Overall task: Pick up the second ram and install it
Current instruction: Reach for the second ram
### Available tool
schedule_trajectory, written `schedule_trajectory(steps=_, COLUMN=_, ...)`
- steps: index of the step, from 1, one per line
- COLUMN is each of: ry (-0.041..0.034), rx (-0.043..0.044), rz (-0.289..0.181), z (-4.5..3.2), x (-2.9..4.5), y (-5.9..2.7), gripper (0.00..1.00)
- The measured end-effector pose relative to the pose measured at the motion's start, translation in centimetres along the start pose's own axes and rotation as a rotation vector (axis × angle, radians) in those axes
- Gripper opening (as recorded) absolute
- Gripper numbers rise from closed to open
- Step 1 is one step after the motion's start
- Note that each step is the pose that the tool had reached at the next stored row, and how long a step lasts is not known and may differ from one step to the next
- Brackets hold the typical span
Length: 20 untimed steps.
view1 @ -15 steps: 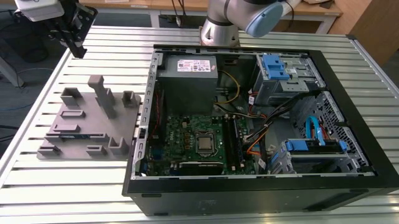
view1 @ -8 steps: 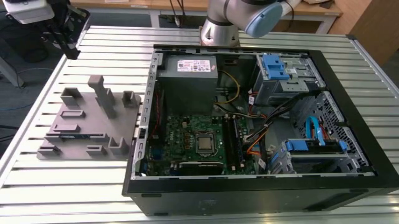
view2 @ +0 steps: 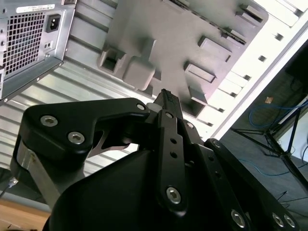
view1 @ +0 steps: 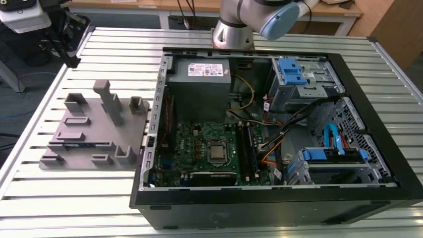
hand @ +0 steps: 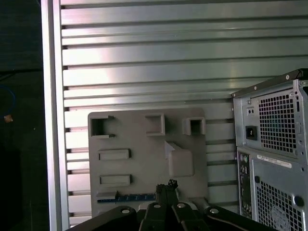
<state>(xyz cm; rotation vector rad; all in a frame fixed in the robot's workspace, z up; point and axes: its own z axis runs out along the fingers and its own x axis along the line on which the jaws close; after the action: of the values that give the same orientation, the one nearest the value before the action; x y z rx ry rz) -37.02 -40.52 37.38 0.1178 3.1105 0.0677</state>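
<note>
Now, approach step: gripper (hand: 167, 186), pressed together, hovers above the second ram (hand: 122, 197) on the fixture block (hand: 144, 139); grasping likely needs it spread.

The worktop (view1: 79, 198) is ribbed, brushed metal with a bright sheen. The fixture (view1: 92, 134) is matt grey plastic. The case (view1: 264, 208) is smooth black; the claw (view2: 166, 96) satin black with shiny screws.

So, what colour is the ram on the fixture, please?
The ram is blue, clearest in the first wrist view.
</note>
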Motion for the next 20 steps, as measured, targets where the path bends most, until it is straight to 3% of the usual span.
schedule_trajectory(steps=20, ry=0.0000, rx=0.0000, rz=0.000, z=1.32, x=1.04, y=-1.22, gripper=0.10)
